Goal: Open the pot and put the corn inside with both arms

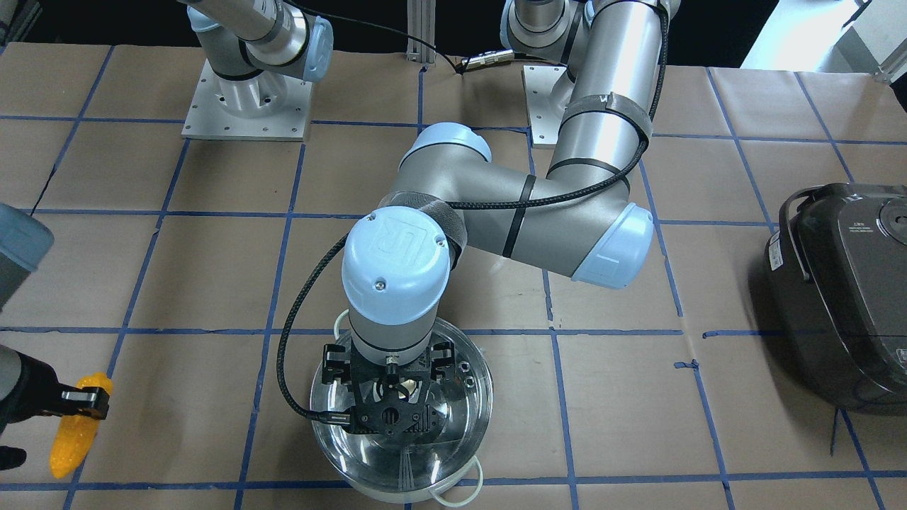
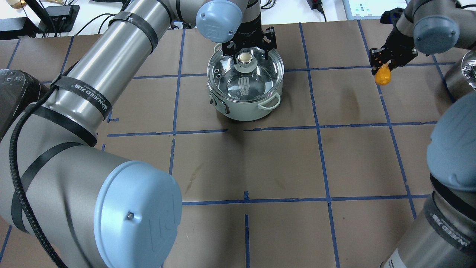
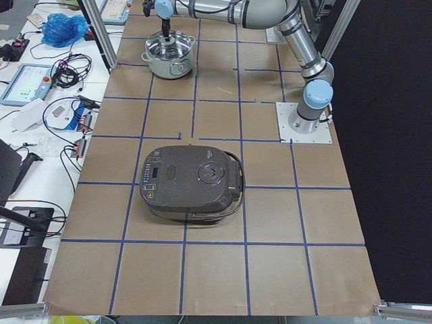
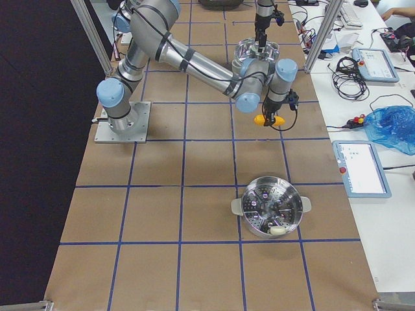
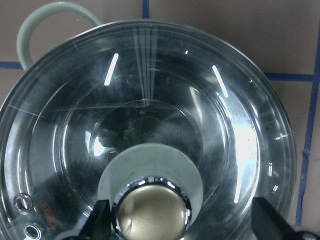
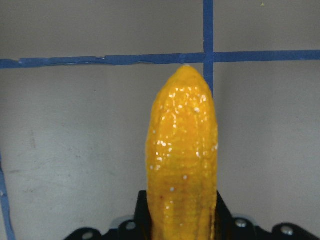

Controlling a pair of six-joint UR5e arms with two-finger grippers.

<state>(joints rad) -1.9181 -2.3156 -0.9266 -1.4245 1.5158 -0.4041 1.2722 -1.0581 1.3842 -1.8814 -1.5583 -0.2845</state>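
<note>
The steel pot [image 2: 245,108] stands at the far middle of the table with its glass lid [image 2: 251,83] on. My left gripper [image 2: 248,55] is open and points down over the lid. Its fingers straddle the metal knob [image 2: 245,57]. In the left wrist view the knob [image 5: 152,212] sits close to the left finger [image 5: 100,222], and the right finger is well apart from it. My right gripper [image 2: 385,64] is shut on the yellow corn [image 2: 382,75] and holds it above the table to the pot's right. The corn is in the middle of the right wrist view [image 6: 182,160].
A dark grey rice cooker [image 1: 843,290] sits on my left side of the table. A steel steamer pot with a perforated insert [image 4: 272,207] stands on my right side, nearer the table's end. The arm base plates [image 1: 248,99] are at the robot's edge.
</note>
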